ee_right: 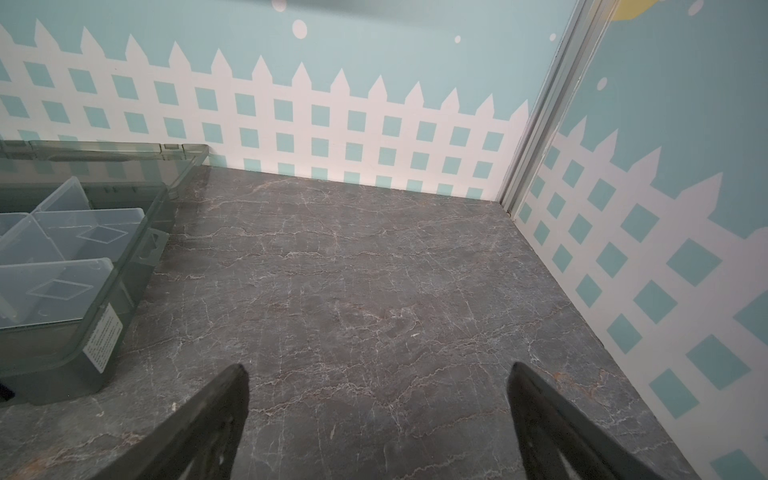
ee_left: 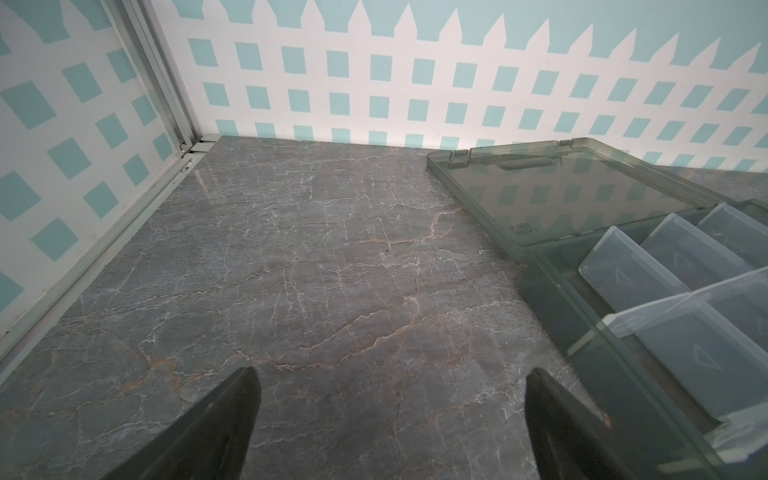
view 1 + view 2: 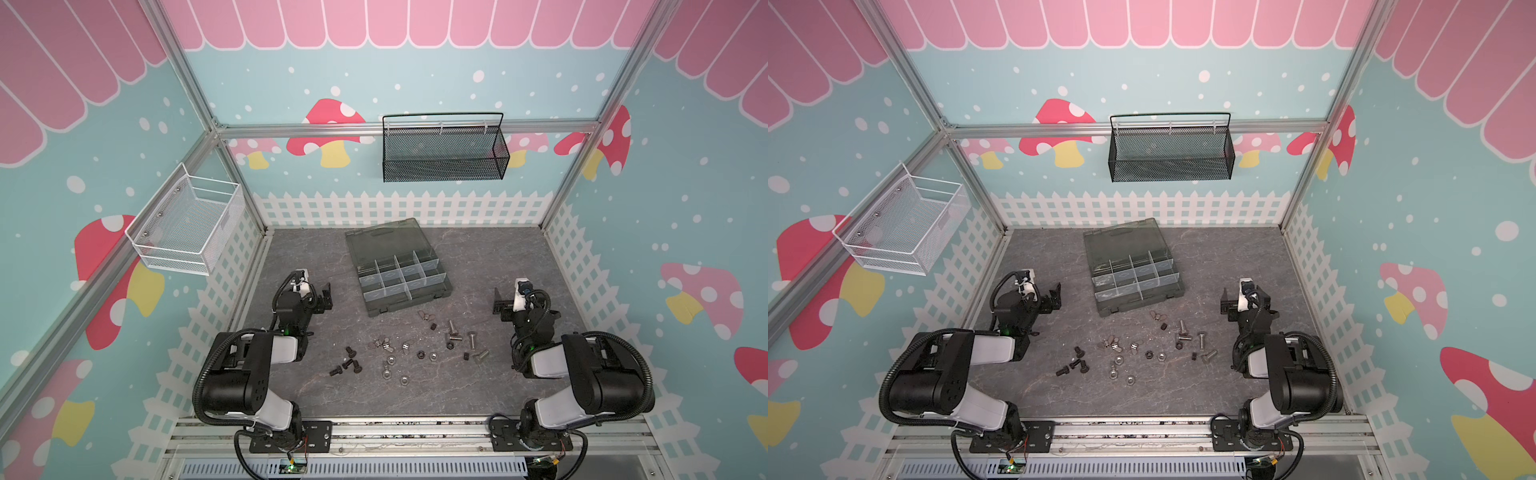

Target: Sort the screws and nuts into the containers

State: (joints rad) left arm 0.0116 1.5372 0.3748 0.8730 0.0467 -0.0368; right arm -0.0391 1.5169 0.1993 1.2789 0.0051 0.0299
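The dark organiser box [image 3: 409, 305] lies open at the table's middle back, its lid [image 3: 382, 241] flat behind it. Its translucent containers [image 3: 376, 280] [image 3: 1113, 279] [image 2: 631, 270] [image 1: 79, 232] look empty. In front of it lie loose black screws [image 3: 347, 363] [image 3: 1075, 365], silver screws [image 3: 453, 332] and nuts [image 3: 390, 360] of silver, black and wing kinds. My left gripper [image 3: 326, 297] [image 2: 392, 372] hovers open left of the box. To the right of the box my right gripper [image 3: 498, 305] [image 1: 377, 368] stands open. Both hold nothing.
A white wire basket [image 3: 187, 226] hangs on the left wall and a black mesh basket [image 3: 442, 151] on the back wall. Metal frame posts stand at the back corners. Bare marble tabletop [image 2: 291, 270] lies under each gripper.
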